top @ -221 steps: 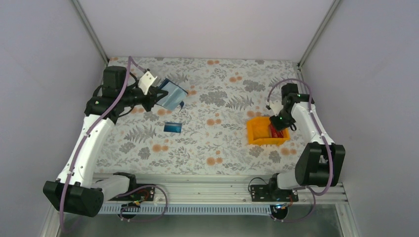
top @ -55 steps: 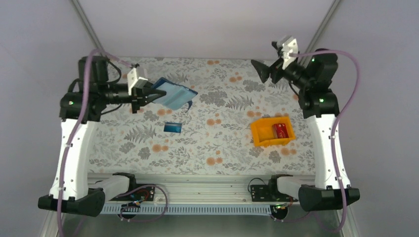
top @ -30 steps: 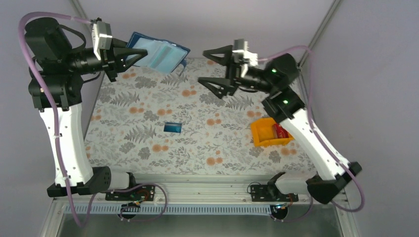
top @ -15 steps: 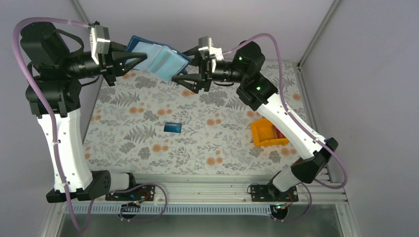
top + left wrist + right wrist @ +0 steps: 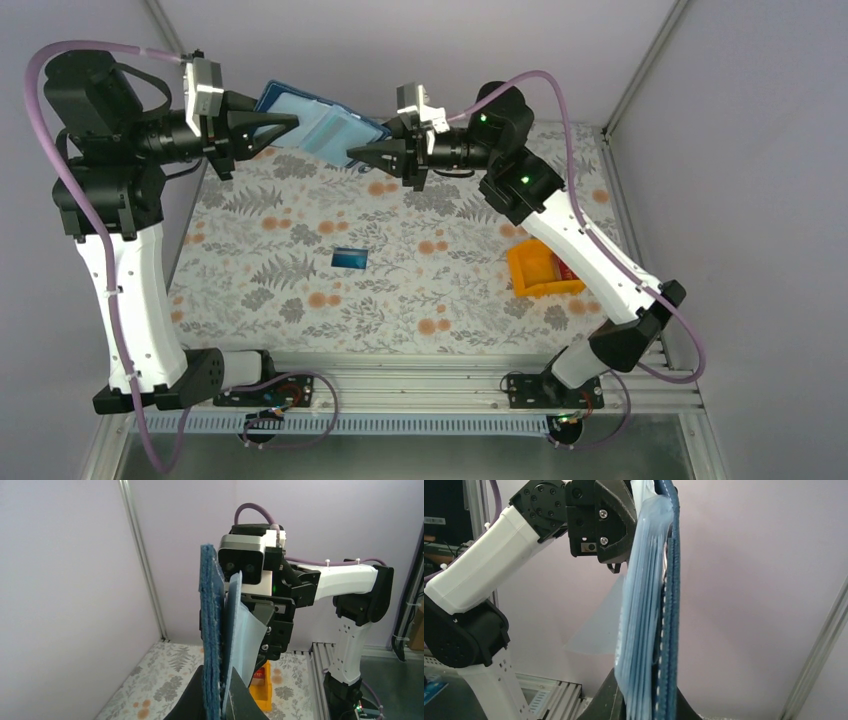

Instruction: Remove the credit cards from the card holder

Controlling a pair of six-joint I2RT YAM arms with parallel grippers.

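If the right gripper [image 5: 356, 154] pinches cover and pocket together and not a card alone, a pull may drag the holder [image 5: 315, 122] out of the left gripper [image 5: 285, 122]. A card that slips free there would fall to the table [image 5: 450, 300], where a blue card [image 5: 350, 258] lies, not into the bin [image 5: 528, 272] with the red card [image 5: 568, 267]. Both claws are clenched on opposite ends of the holder, held in the air over the table's back left; whether the right one has a card, I cannot tell.
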